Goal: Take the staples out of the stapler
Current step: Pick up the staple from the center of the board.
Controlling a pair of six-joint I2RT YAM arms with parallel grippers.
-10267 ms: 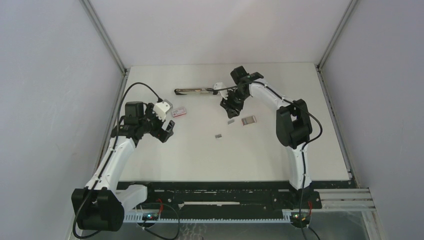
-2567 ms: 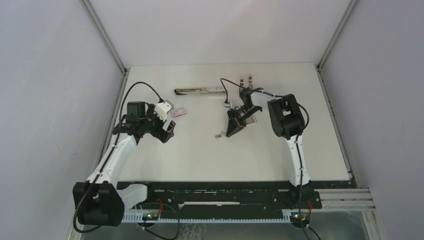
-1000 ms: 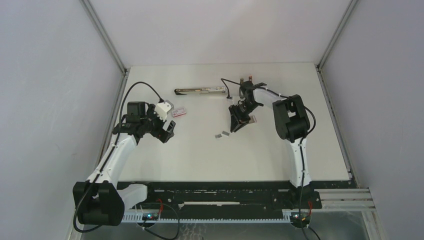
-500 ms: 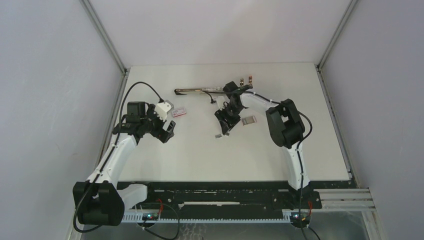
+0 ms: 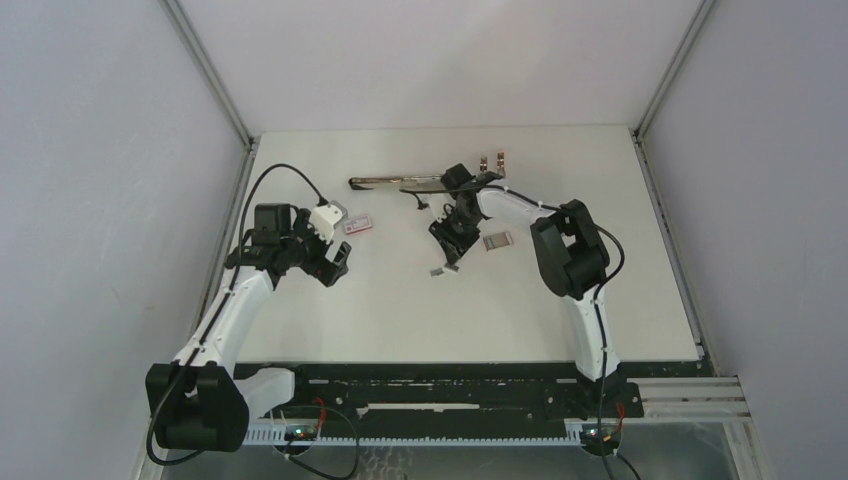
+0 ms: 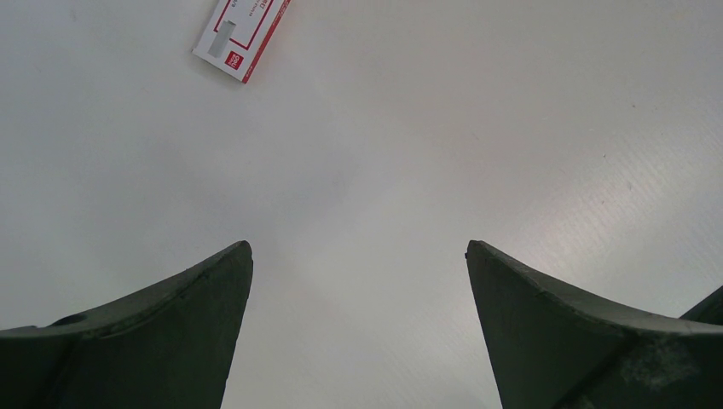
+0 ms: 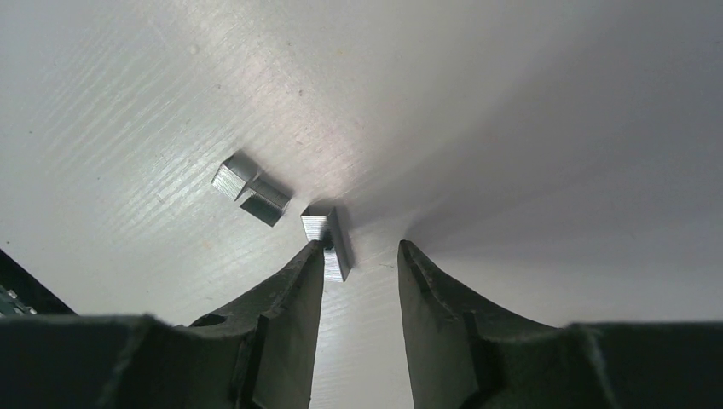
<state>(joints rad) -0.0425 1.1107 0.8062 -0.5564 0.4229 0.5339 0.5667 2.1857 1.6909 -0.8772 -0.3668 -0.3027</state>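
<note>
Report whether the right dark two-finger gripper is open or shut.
Open. The right gripper shows a gap between fingers; a silver-grey staple strip lies beside one, unclamped.

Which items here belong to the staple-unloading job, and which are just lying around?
Job: stapler, staples, right claw at the staples.
Lying about: pink-and-white box, small grey rectangle, two small brownish bits, left claw, open over bare table.

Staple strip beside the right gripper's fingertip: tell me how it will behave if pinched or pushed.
The staple strip looks small, metal and flat on the table, so it is probably rigid and light, likely to slide when nudged. Its shiny faces may slip in the right gripper. Two separate pieces nearby suggest it could snap apart.
</note>
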